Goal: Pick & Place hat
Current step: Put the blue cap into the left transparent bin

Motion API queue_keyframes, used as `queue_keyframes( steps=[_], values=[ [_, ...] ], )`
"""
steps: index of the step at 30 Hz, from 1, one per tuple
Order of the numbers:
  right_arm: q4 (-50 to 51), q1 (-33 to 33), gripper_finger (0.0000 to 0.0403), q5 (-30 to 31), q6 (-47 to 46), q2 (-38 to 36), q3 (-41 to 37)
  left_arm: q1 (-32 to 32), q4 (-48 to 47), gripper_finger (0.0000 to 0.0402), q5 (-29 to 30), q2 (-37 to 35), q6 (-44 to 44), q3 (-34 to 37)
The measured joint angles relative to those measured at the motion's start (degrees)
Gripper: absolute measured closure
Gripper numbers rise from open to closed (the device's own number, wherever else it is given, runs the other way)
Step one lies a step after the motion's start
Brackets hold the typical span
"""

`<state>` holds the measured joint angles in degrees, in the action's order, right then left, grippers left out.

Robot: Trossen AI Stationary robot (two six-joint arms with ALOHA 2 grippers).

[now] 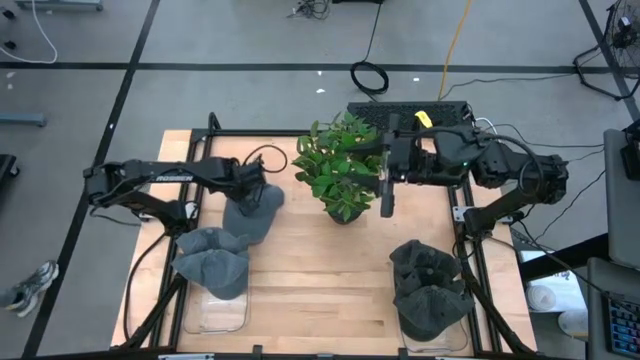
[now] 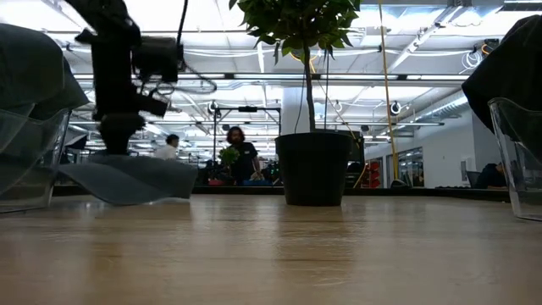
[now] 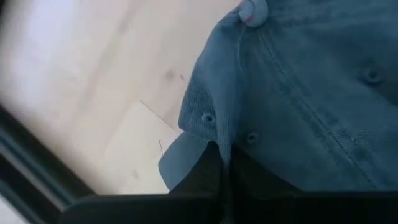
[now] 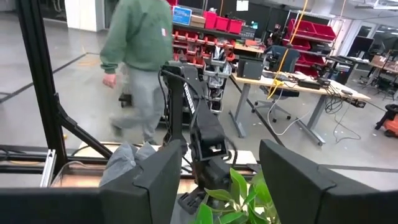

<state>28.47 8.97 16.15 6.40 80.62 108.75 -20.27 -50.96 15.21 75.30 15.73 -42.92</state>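
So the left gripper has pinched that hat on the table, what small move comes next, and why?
Probably a short nudge. The left gripper is shut on the loose hat, whose brim rests on the table. Nudging it should shift it slightly on the table, where the gripper will likely let it go.
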Motion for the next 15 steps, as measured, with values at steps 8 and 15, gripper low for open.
queue_keyframes(
  steps=[8,15],
  values=[
    [0.02,-0.04,0.0189,0.02,-0.87,-1.46,0.0,-0.35,-8.07,0.0398,1.25,-4.88,-2.37,-13.27],
    [0.79,-1.49,0.0188,0.04,-1.06,-2.45,0.0,-0.33,-16.58,0.0398,0.93,-5.39,-3.33,-26.27]
  ],
)
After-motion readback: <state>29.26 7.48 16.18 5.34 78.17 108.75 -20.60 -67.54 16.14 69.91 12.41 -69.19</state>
